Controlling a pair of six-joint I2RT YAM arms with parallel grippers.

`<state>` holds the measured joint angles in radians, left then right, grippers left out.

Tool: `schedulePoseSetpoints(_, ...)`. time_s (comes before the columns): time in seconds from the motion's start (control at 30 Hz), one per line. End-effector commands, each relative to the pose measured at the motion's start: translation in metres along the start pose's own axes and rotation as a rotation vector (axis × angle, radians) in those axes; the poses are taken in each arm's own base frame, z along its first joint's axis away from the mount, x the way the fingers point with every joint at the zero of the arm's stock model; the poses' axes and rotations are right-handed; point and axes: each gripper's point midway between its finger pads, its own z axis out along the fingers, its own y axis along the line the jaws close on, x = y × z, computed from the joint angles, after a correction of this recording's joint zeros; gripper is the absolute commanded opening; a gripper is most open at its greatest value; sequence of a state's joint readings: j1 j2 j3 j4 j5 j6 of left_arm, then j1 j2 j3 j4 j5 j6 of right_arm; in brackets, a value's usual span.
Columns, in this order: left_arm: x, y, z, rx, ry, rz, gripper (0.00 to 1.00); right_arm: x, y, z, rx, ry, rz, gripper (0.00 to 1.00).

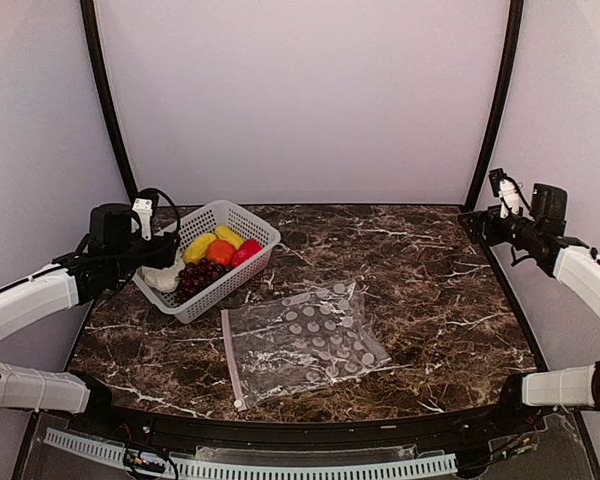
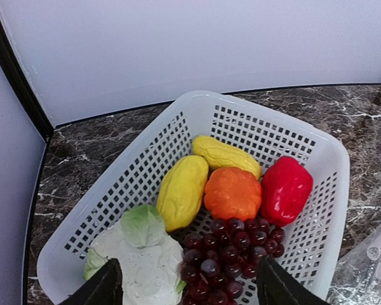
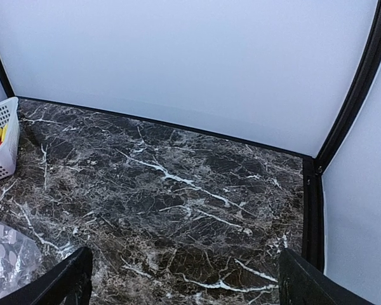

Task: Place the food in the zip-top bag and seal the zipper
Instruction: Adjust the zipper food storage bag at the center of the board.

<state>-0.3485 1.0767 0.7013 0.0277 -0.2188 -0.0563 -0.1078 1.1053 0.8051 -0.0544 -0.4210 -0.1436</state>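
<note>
The food lies in a white mesh basket (image 1: 248, 225) at the back left: a purple grape bunch (image 2: 232, 251), two yellow pieces (image 2: 181, 190), an orange piece (image 2: 232, 192), a red piece (image 2: 286, 189) and a pale cabbage-like piece (image 2: 140, 254). My left gripper (image 2: 187, 289) hangs open over the basket's near end, its fingers straddling the cabbage piece and the grapes. The zip-top bag (image 1: 305, 340) lies flat mid-table, its zipper (image 1: 230, 358) along the left edge. My right gripper (image 3: 190, 286) is open above bare marble at the far right, holding nothing.
The dark marble table (image 1: 420, 290) is walled by white panels with black corner posts (image 1: 495, 100). In the right wrist view the basket's corner (image 3: 3, 143) shows at the left and the bag's edge (image 3: 6, 260) at the lower left.
</note>
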Motion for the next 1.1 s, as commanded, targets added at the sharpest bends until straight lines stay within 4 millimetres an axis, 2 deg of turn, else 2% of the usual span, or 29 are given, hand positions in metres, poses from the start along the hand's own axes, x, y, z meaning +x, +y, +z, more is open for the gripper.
schedulePoseSetpoints(0.0,-0.02,-0.032,-0.009,0.196,-0.022,0.023,0.72,-0.008,-0.007,0.001,0.017,-0.048,-0.047,0.98)
schedulePoseSetpoints(0.13,-0.021,-0.057,-0.014,0.314,-0.012,0.091,0.69,-0.001,0.004,0.0,-0.057,-0.042,-0.115,0.99)
schedulePoseSetpoints(0.27,-0.026,-0.068,-0.02,0.356,-0.013,0.116,0.69,-0.002,0.008,-0.003,-0.08,-0.05,-0.098,0.99)
schedulePoseSetpoints(0.3,-0.027,-0.068,-0.021,0.354,-0.016,0.113,0.81,-0.003,0.003,-0.003,-0.053,-0.051,-0.087,0.99)
schedulePoseSetpoints(0.37,-0.026,-0.061,-0.018,0.307,-0.008,0.095,0.93,0.0,0.001,-0.002,-0.042,-0.044,-0.08,0.99)
schedulePoseSetpoints(0.47,-0.018,-0.051,-0.009,0.235,0.019,0.09,0.98,0.005,0.02,-0.003,-0.147,-0.058,-0.167,0.99)
schedulePoseSetpoints(0.53,-0.007,-0.056,-0.001,0.252,0.054,0.092,0.99,0.006,0.031,-0.007,-0.202,-0.075,-0.198,0.99)
schedulePoseSetpoints(0.63,0.0,-0.083,0.003,0.392,0.108,0.098,0.99,-0.003,0.037,-0.012,-0.215,-0.103,-0.213,0.99)
schedulePoseSetpoints(0.7,-0.004,-0.09,0.002,0.419,0.118,0.099,0.99,-0.005,0.042,-0.014,-0.234,-0.085,-0.213,0.99)
schedulePoseSetpoints(0.73,-0.012,-0.093,0.0,0.43,0.109,0.1,0.99,-0.007,0.043,-0.015,-0.237,-0.085,-0.213,0.99)
schedulePoseSetpoints(0.77,-0.006,-0.096,-0.001,0.439,0.147,0.109,0.98,-0.009,0.039,-0.015,-0.211,-0.089,-0.211,0.99)
schedulePoseSetpoints(0.8,-0.015,-0.099,-0.003,0.442,0.143,0.116,0.93,-0.011,0.033,-0.015,-0.168,-0.095,-0.196,0.99)
schedulePoseSetpoints(0.83,-0.004,-0.106,-0.006,0.461,0.203,0.136,0.9,-0.012,0.022,-0.015,-0.105,-0.093,-0.178,0.99)
schedulePoseSetpoints(0.87,-0.01,-0.112,-0.01,0.478,0.208,0.142,0.82,-0.009,0.016,-0.014,-0.069,-0.08,-0.153,0.99)
schedulePoseSetpoints(0.93,0.009,-0.128,-0.022,0.518,0.31,0.167,0.75,-0.003,0.009,-0.007,-0.046,-0.053,-0.125,0.99)
schedulePoseSetpoints(1.0,0.024,-0.158,-0.044,0.569,0.353,0.257,0.73,0.001,0.009,-0.004,-0.06,-0.033,-0.16,0.99)
schedulePoseSetpoints(1.07,0.037,-0.162,-0.054,0.507,0.406,0.321,0.74,-0.001,0.01,-0.004,-0.069,-0.031,-0.18,0.99)
